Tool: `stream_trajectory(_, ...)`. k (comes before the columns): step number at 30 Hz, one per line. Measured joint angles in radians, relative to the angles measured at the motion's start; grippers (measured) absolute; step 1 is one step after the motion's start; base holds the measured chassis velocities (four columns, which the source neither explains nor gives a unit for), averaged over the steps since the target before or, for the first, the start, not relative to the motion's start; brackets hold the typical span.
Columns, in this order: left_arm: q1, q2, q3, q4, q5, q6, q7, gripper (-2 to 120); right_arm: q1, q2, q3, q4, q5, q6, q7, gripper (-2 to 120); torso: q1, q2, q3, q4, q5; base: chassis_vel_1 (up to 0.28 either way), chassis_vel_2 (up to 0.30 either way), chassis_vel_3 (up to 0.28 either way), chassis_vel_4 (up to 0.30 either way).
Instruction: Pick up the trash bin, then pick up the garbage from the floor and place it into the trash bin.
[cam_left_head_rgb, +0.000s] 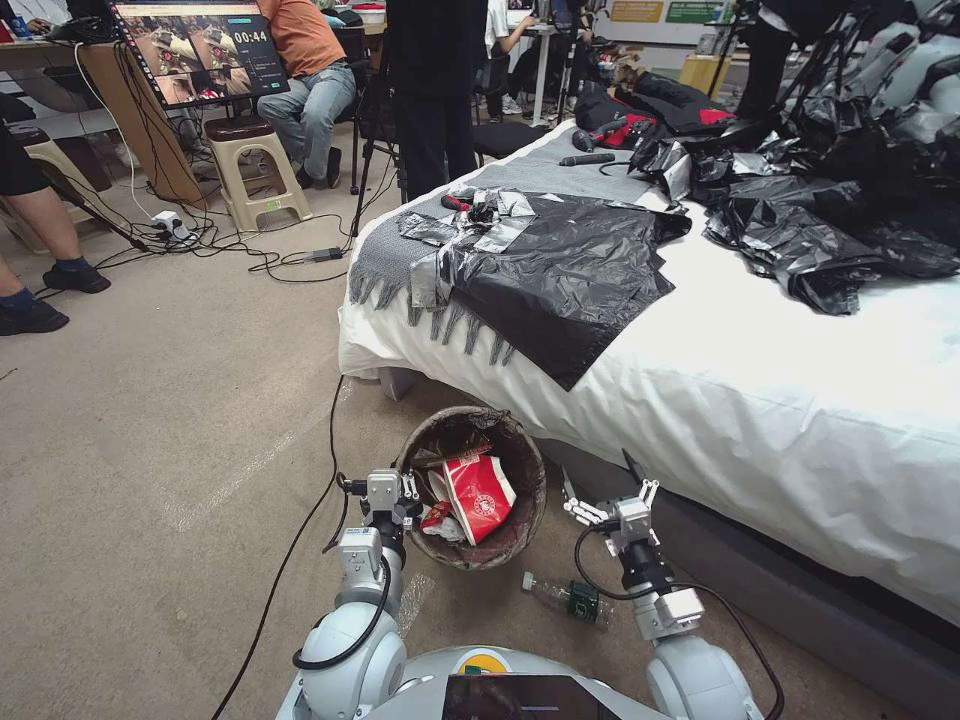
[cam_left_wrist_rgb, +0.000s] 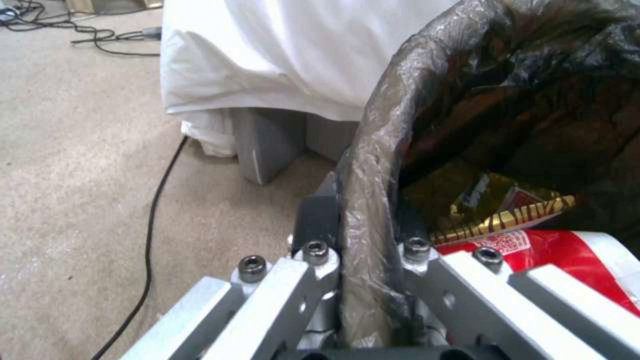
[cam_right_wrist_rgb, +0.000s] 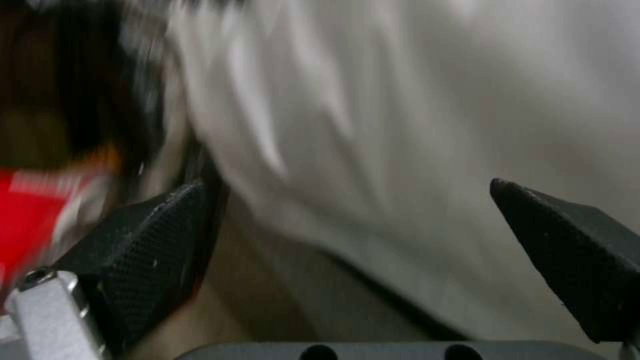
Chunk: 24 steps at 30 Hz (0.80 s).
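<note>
Left gripper (cam_left_wrist_rgb: 363, 280) pinching bin (cam_left_head_rgb: 520, 455) rim; red cup (cam_left_head_rgb: 480, 497) inside. Right gripper (cam_left_head_rgb: 605, 497) spread, empty. Bottle (cam_left_head_rgb: 565, 597) remains on carpet (cam_left_head_rgb: 180, 420).

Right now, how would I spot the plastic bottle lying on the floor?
Start at the white bed, then drop to the trash bin beside it on the carpet. Just in front of the bin, between the robot's two arms, lies the clear bottle, the one loose item, with a green label.
</note>
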<state>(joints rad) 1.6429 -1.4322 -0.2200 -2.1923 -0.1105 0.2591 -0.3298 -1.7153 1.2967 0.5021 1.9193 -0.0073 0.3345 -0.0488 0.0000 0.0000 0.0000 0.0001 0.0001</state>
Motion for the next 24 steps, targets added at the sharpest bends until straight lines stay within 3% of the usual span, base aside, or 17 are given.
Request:
stream_trajectory(3, -0.005, 0.001, -0.001, -0.004, -0.002, 0.001, 0.0, 3, -0.015, -0.048, 0.003, -0.039, 0.007, -0.091, -0.044, 100, 0.0, 0.0, 0.0, 0.0, 0.0001, 0.0, 0.0, 0.0, 0.0)
stream_trajectory(7, -0.011, 0.003, -0.003, -0.004, -0.005, 0.002, 0.0, 3, -0.033, -0.105, 0.001, -0.059, 0.03, -0.135, -0.097, 100, 0.0, 0.0, 0.0, -0.0003, 0.0001, 0.0, 0.0, 0.0, 0.0)
stream_trajectory(15, -0.015, 0.001, -0.002, -0.002, -0.007, 0.004, -0.001, 3, -0.031, -0.23, -0.028, -0.158, 0.057, -0.175, -0.193, 100, 0.0, 0.0, 0.0, -0.0001, 0.0001, 0.0, 0.0, 0.0, 0.0)
stream_trajectory(24, -0.014, -0.004, 0.001, 0.001, -0.004, 0.004, -0.001, 3, -0.015, -0.27, -0.043, -0.255, 0.041, -0.177, -0.247, 100, 0.0, 0.0, 0.0, -0.0001, -0.0001, 0.0, 0.0, 0.0, 0.0)
